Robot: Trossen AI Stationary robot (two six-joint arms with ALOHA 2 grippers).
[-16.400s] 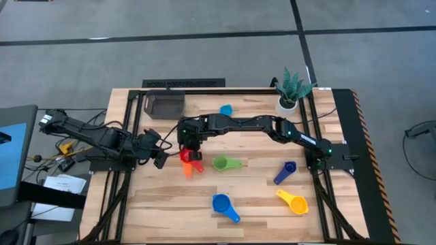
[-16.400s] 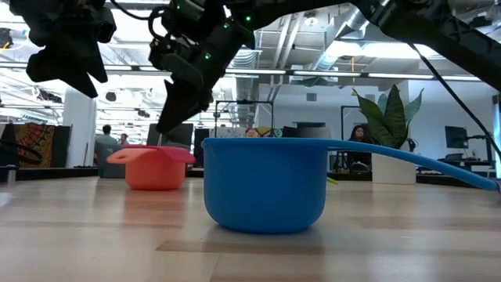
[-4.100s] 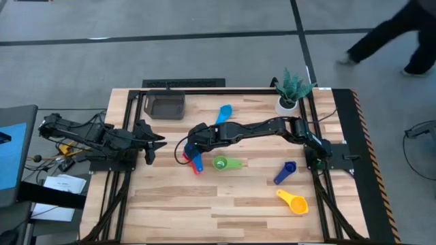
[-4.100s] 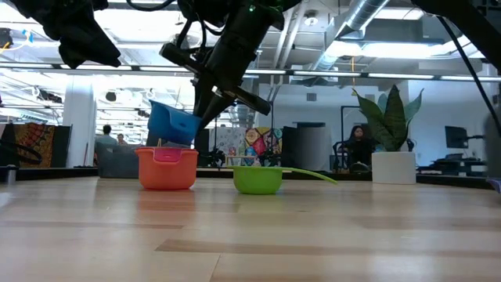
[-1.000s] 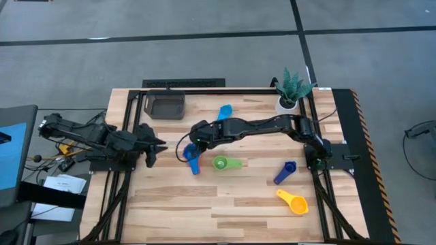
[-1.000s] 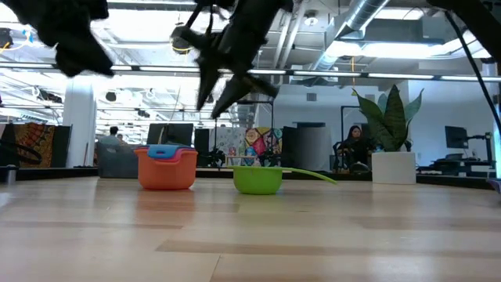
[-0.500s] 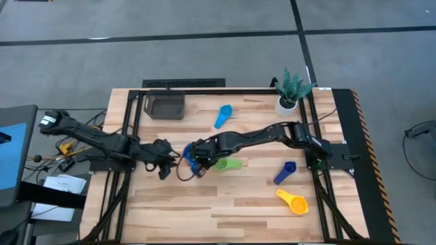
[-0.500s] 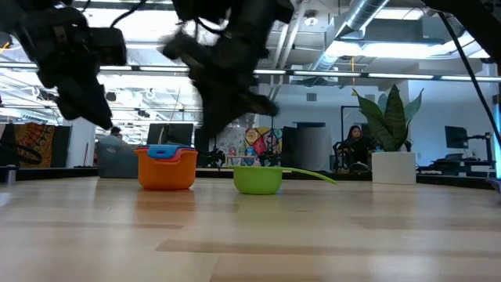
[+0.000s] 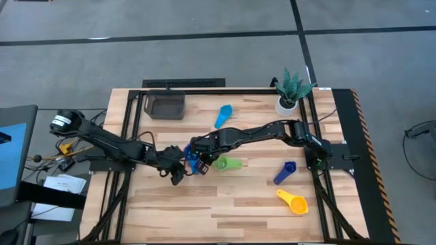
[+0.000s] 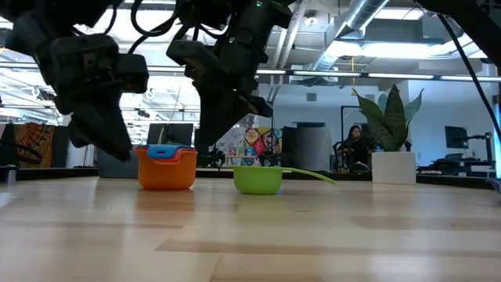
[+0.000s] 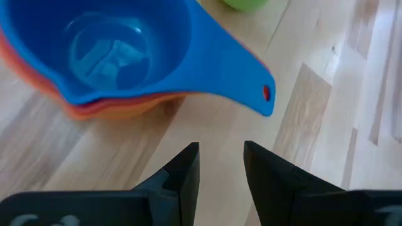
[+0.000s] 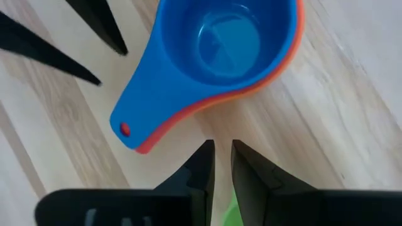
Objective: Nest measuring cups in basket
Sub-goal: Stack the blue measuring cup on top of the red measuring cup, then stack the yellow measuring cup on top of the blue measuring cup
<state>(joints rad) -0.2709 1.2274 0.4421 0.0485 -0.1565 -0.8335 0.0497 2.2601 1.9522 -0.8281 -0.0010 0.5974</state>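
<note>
A blue measuring cup (image 9: 191, 164) sits nested in an orange and a red cup (image 10: 165, 168), the stack standing on the table left of the green cup (image 9: 223, 163). My left gripper (image 11: 221, 168) hovers open just short of the blue handle's end (image 11: 266, 95), touching nothing. My right gripper (image 12: 223, 164) hangs over the stack's other side, its fingers drawn almost together with nothing between them. The light blue cup (image 9: 223, 114), dark blue cup (image 9: 285, 171) and yellow cup (image 9: 293, 201) lie apart on the table. The basket (image 9: 166, 106) stands at the far left.
A white plant pot (image 9: 289, 101) stands at the far right corner. Both arms meet over the table's middle, close to each other and to the green cup (image 10: 257, 179). Bare wood lies along the near edge (image 9: 225, 224).
My left gripper has moved a little closer to the stack and come down beside it, rolling as it went. My right gripper has sunk a little over the stack, rolled, and drawn its fingers together. The blue cup has been set into the stack, and the green cup has stayed put.
</note>
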